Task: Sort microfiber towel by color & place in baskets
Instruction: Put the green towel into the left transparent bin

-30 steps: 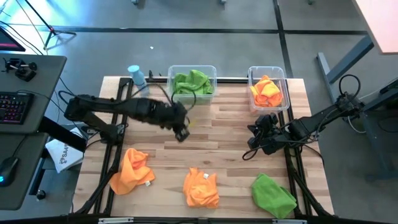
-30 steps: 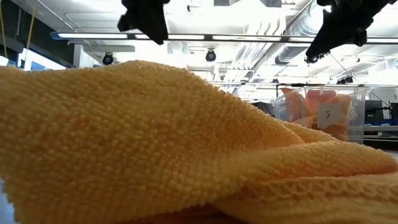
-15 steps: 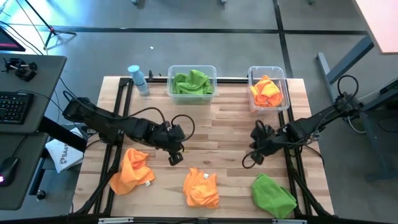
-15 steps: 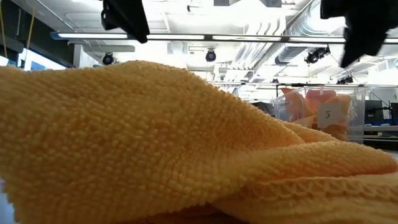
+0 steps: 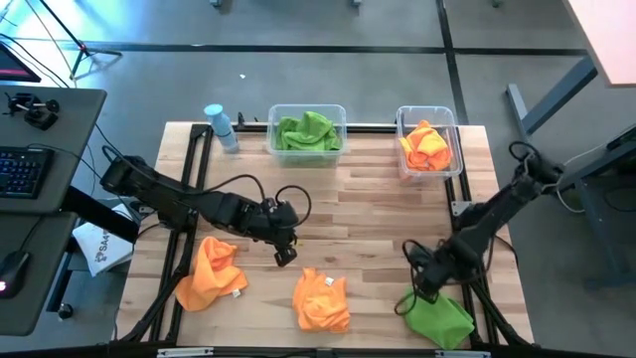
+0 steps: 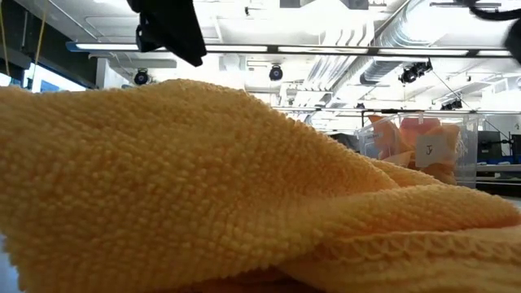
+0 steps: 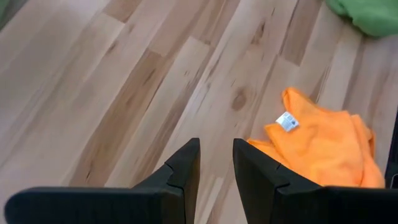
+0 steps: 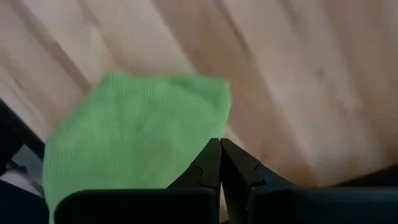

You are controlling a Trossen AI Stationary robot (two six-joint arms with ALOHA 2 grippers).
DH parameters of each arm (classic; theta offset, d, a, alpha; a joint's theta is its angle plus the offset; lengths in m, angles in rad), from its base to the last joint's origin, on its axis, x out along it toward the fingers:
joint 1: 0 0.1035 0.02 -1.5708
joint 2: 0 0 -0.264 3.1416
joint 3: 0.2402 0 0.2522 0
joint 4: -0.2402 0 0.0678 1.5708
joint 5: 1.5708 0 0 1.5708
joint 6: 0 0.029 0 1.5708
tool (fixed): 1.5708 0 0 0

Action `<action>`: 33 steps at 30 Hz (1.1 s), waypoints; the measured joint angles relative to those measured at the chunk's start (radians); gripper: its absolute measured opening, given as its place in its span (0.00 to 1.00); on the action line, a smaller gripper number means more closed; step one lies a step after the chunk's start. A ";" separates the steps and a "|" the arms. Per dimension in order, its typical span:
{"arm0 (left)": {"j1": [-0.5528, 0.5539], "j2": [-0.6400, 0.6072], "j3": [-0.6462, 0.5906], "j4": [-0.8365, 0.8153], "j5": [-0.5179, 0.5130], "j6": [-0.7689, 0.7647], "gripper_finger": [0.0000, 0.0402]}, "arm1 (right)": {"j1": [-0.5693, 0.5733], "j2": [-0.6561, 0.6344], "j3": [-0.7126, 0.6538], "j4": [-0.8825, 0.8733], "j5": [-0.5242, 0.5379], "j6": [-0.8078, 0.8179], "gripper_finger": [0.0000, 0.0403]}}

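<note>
Towels remain unsorted on the wooden table (image 5: 368, 214): one orange towel (image 5: 210, 272) at the front left, a second orange towel (image 5: 321, 299) at the front centre, and a green towel (image 5: 438, 314) at the front right. At the far edge, the wider basket (image 5: 306, 112) holds green cloth and the narrower basket (image 5: 429, 169) holds orange cloth, with a light-blue bottle (image 5: 220, 126) beside the wider one. The left gripper (image 5: 285, 255) hangs over bare wood between the two orange towels, fingers slightly parted, holding nothing. The right gripper (image 5: 421, 290) is poised at the far edge of the green towel, fingers pressed together and empty; contact with the cloth cannot be confirmed.
</note>
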 joint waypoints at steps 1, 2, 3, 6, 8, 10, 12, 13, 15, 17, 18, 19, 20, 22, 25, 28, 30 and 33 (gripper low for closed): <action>0.001 0.000 0.000 0.004 0.000 0.000 0.21 | 0.025 0.004 0.000 0.008 0.001 0.038 0.00; 0.002 0.000 0.000 0.008 0.000 0.000 0.21 | 0.049 0.006 0.000 0.014 0.005 0.074 0.00; 0.004 0.000 0.000 0.012 0.000 0.000 0.21 | 0.073 0.007 0.000 0.021 0.009 0.110 0.00; 0.009 0.000 0.000 0.021 0.000 0.000 0.21 | 0.135 0.007 0.001 0.053 0.033 0.197 0.02; 0.011 0.000 0.000 0.024 0.000 0.002 0.21 | 0.170 0.007 0.001 0.065 0.053 0.252 0.06; 0.015 0.000 0.000 0.024 0.001 0.002 0.21 | 0.204 0.007 0.001 0.067 0.081 0.319 0.11; 0.015 0.000 0.000 0.025 0.004 0.002 0.21 | 0.233 0.007 0.000 0.073 0.106 0.374 0.17; 0.016 0.000 0.000 0.025 0.005 0.002 0.21 | 0.248 0.008 -0.001 0.078 0.119 0.398 0.20; 0.016 0.000 0.000 0.025 0.005 0.002 0.21 | 0.274 0.019 -0.002 0.077 0.138 0.432 0.26; 0.016 0.000 0.000 0.025 0.005 0.000 0.21 | 0.293 0.046 -0.002 0.078 0.138 0.445 0.32; 0.016 0.000 0.000 0.026 0.005 0.000 0.21 | 0.301 0.065 -0.002 0.082 0.136 0.445 0.35; 0.016 0.000 0.000 0.029 0.005 0.000 0.21 | 0.307 0.087 -0.002 0.091 0.130 0.443 0.37; 0.016 0.000 0.000 0.036 0.005 0.000 0.21 | 0.311 0.110 -0.003 0.099 0.120 0.439 0.39; 0.016 0.000 0.000 0.048 0.005 -0.010 0.21 | 0.317 0.152 -0.003 0.118 0.101 0.439 0.43; 0.015 0.000 0.000 0.057 0.013 -0.016 0.21 | 0.322 0.208 -0.004 0.188 0.092 0.437 0.47; 0.015 0.000 0.000 0.058 0.015 -0.016 0.21 | 0.321 0.263 -0.004 0.261 0.091 0.420 0.49; 0.015 0.000 0.000 0.051 0.016 0.017 0.21 | 0.321 0.296 -0.002 0.303 0.087 0.407 0.50; 0.017 0.000 0.000 0.055 0.006 0.092 0.21 | 0.312 0.336 0.001 0.319 0.085 0.399 0.49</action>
